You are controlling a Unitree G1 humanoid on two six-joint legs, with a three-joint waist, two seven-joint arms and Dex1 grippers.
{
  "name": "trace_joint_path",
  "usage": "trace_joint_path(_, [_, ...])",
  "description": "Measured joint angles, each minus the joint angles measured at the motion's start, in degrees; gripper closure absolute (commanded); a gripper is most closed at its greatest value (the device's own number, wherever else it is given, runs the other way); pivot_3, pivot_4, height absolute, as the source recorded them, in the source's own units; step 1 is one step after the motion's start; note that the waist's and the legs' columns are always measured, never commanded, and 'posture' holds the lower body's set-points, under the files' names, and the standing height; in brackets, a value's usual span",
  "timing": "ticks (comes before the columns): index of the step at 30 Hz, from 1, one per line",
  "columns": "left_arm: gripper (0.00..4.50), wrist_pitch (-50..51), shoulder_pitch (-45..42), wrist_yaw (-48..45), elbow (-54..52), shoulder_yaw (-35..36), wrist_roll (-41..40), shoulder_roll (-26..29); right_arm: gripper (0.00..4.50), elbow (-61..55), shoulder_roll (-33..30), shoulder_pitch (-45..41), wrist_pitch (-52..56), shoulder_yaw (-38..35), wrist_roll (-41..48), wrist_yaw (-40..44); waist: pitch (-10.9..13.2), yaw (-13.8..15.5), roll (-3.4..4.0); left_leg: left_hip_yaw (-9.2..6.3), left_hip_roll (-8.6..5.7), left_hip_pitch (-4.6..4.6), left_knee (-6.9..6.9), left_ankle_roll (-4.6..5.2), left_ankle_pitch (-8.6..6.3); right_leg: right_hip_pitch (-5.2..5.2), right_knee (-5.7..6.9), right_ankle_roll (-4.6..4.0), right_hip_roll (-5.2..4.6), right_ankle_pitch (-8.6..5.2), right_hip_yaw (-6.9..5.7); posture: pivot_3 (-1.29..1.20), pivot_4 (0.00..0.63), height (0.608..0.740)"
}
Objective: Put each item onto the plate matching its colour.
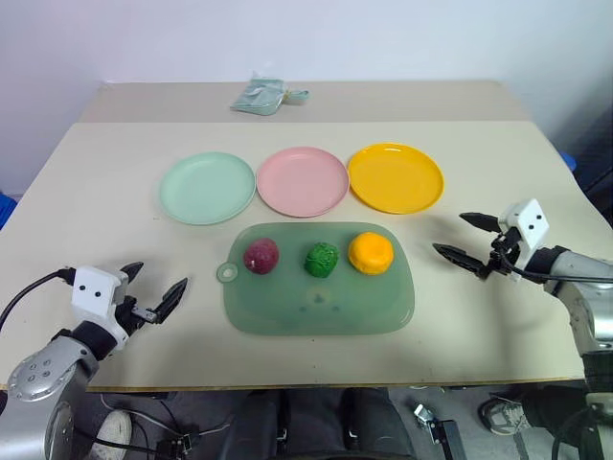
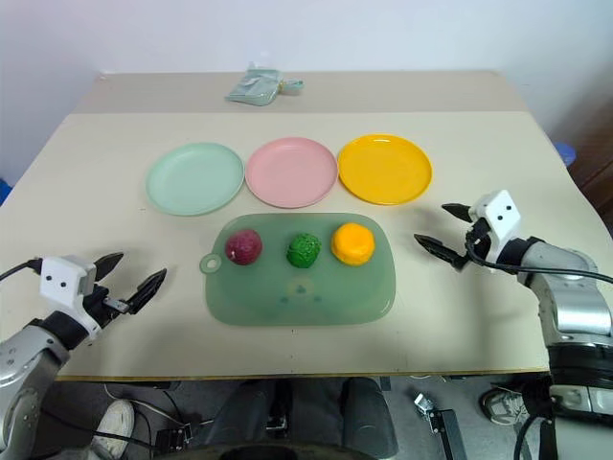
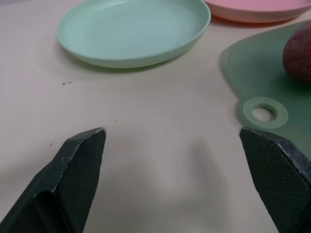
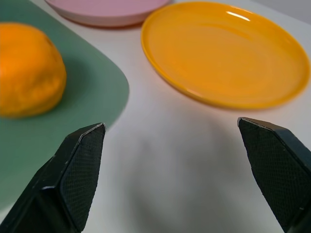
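Nearest the robot, the left claw (image 1: 153, 288) hangs just above the beige tabletop (image 1: 77, 201) at its near left, its two black fingers spread wide apart and holding nothing. The right claw (image 1: 471, 240) hangs over the near right of the tabletop, fingers likewise spread wide and empty, pointing in toward the middle.

Between the two claws lies a see-through green board (image 1: 321, 307) with a small tab hole (image 1: 227, 273) on its left end, the end closer to the left claw. Three toy foods sit in a row along the board's far half. The dark purple-red ball (image 1: 261, 256) is leftmost, ahead and to the right of the left claw and near the tab hole. The bumpy green lump (image 1: 322, 260) sits in the middle, well apart from both claws. The orange ball (image 1: 370, 253) is rightmost, to the left of the right claw and near it, with bare tabletop between them.

Beyond the board stand three round plates in a row, all empty: the mint green plate (image 1: 207, 188) on the left, the pink plate (image 1: 302, 181) in the middle, touching or nearly touching its neighbours, and the yellow-orange plate (image 1: 395, 177) on the right, ahead of the right claw.

At the far edge lies a small crumpled greenish packet (image 1: 259, 96).
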Motion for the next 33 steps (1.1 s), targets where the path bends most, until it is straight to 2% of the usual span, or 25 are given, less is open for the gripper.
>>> trace_joint_path(12, [0.00,2.2,-0.9,1.1,-1.5,1.0,-1.8,-0.3,0.05,-5.1,2.8,0.1,3.2,0.7,-1.0,-5.7,0.0,0.0,0.00,-0.01,-0.01,-0.01,0.00,0.00,0.00,-0.01,0.01,0.00,0.01,0.00,-0.01,0.00,0.150,0.740])
trace_joint_path(20, [0.00,4.4,-8.0,1.7,1.5,-1.5,-3.4,-1.1,0.05,-4.0,4.6,0.6,3.3,-1.4,-1.8,-12.3,0.0,0.1,0.02,0.01,-0.04,-0.02,0.01,0.00,0.01,0.00,0.03,0.01,0.07,0.01,-0.03,0.00,0.150,0.740])
trace_joint_path(26, [0.00,4.5,-13.0,-2.8,6.2,-4.6,-2.8,2.4,0.05,-9.0,3.6,6.7,4.2,-4.5,1.2,-9.9,0.0,0.2,0.02,0.03,-0.03,-0.02,0.04,0.01,0.02,0.01,0.06,0.02,0.20,0.01,-0.02,0.00,0.150,0.740])
trace_joint_path(33, [0.00,6.8,-13.9,-10.4,3.3,-7.9,-6.3,6.1,0.05,-14.4,2.1,12.8,6.9,-5.8,4.8,-4.1,0.0,0.0,0.02,0.02,0.00,-0.01,0.04,0.02,0.01,0.01,0.04,0.02,0.17,0.01,0.00,0.00,0.150,0.740])
